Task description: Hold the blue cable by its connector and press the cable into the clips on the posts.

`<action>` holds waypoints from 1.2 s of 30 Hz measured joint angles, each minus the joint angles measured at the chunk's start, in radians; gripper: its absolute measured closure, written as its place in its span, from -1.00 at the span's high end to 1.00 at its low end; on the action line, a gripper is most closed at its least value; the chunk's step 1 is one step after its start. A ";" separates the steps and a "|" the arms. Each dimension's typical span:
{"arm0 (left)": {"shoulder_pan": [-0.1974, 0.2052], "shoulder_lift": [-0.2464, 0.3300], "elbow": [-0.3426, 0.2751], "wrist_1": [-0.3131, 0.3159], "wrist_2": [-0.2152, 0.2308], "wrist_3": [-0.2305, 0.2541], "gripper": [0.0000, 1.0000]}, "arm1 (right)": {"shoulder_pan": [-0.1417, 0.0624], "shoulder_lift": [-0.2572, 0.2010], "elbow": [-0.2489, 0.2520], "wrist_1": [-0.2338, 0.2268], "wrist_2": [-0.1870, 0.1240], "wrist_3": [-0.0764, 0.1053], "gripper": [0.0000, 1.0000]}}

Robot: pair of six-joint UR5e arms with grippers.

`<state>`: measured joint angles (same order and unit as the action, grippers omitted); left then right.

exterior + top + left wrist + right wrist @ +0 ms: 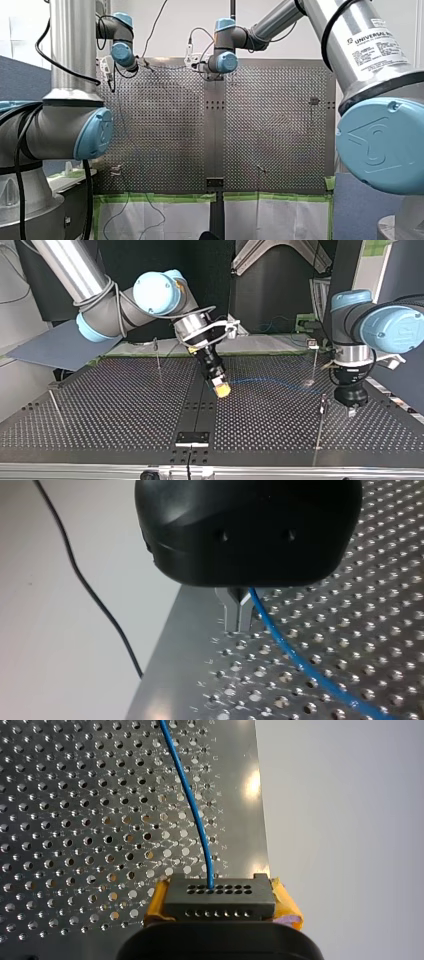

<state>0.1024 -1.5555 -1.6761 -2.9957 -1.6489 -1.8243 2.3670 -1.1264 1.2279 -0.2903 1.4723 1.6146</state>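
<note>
1. Top view: one cable (pixel 270 383) runs across the table (pixel 100 405), between four posts (pixel 158 360).
2. Left wrist view: my left gripper (pixel 238 615), near the table's edge, is beside the cable.
3. Right wrist view: my right gripper (pixel 220 904) squeezes one connector (pixel 220 895) tight.

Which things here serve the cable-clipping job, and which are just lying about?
Job: cable; connector; posts; right gripper; left gripper.
Lying about: black wire; green tape; grey board.
</note>
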 joint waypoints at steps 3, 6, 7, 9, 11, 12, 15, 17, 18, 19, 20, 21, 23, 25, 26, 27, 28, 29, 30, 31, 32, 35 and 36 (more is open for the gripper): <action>-0.002 0.002 0.000 -0.024 -0.011 0.016 -1.00 | 0.005 0.000 0.000 0.001 0.001 -0.011 -1.00; -0.003 0.007 0.000 -0.043 -0.018 0.023 -1.00 | 0.012 0.001 0.000 0.001 0.001 -0.019 -1.00; -0.003 0.010 0.000 -0.047 -0.019 0.025 -1.00 | 0.014 0.001 0.000 0.002 0.001 -0.022 -1.00; -0.003 0.014 0.000 -0.054 -0.022 0.026 -1.00 | 0.017 0.001 0.000 0.002 0.001 -0.026 -1.00; -0.004 0.016 0.000 -0.058 -0.023 0.028 -1.00 | 0.020 0.001 0.000 0.002 0.001 -0.032 -1.00; -0.005 0.016 0.000 -0.060 -0.023 0.028 -1.00 | 0.022 0.001 0.000 0.002 0.001 -0.035 -1.00; -0.006 0.018 -0.001 -0.067 -0.024 0.030 -1.00 | 0.027 0.001 0.000 0.002 0.002 -0.041 -1.00; -0.006 0.019 0.000 -0.068 -0.023 0.030 -1.00 | 0.029 0.001 0.000 0.001 0.003 -0.042 -1.00; -0.006 0.020 0.000 -0.068 -0.023 0.029 -1.00 | 0.030 0.001 -0.001 0.001 0.005 -0.041 -1.00; -0.006 0.020 0.000 -0.066 -0.023 0.029 -1.00 | 0.029 0.001 -0.002 0.001 0.007 -0.040 -1.00; -0.006 0.020 0.000 -0.062 -0.021 0.027 -1.00 | 0.029 0.001 -0.004 0.001 0.010 -0.038 -1.00; -0.005 0.020 0.000 -0.060 -0.020 0.026 -1.00 | 0.028 0.001 -0.005 0.001 0.012 -0.036 -1.00; -0.003 0.020 0.000 -0.053 -0.012 0.023 -1.00 | 0.026 0.001 -0.010 0.001 0.016 -0.032 -1.00; 0.000 0.019 0.000 -0.044 -0.003 0.017 -1.00 | 0.025 0.001 -0.014 0.001 0.018 -0.029 -1.00; 0.001 0.019 0.000 -0.038 0.002 0.013 -1.00 | 0.023 0.001 -0.016 0.001 0.019 -0.028 -1.00; 0.002 0.019 0.000 -0.032 0.006 0.009 -1.00 | 0.022 0.001 -0.017 0.001 0.020 -0.026 -1.00; 0.003 0.019 0.000 -0.028 0.009 0.007 -1.00 | 0.020 0.001 -0.018 0.000 0.022 -0.025 -1.00; 0.003 0.018 0.000 -0.023 0.012 0.004 -1.00 | 0.018 0.001 -0.019 0.000 0.025 -0.024 -1.00; 0.004 0.018 0.000 -0.019 0.014 0.003 -1.00 | 0.016 0.001 -0.019 0.000 0.027 -0.022 -1.00; 0.004 0.018 0.000 -0.015 0.017 0.002 -1.00 | 0.014 0.001 -0.019 0.000 0.031 -0.021 -1.00; 0.005 0.016 0.000 -0.011 0.019 -0.001 -1.00 | 0.011 0.001 -0.019 0.000 0.034 -0.020 -1.00; 0.007 0.007 0.002 -0.005 0.023 -0.003 -1.00 | 0.003 0.002 -0.020 0.000 0.044 -0.018 -1.00; 0.006 0.002 0.003 -0.005 0.024 -0.002 -1.00 | 0.000 0.002 -0.020 0.000 0.047 -0.018 -1.00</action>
<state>0.1089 -1.5533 -1.6728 -3.0006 -1.6246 -1.8266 2.3672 -1.1243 1.2082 -0.2901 1.5190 1.5967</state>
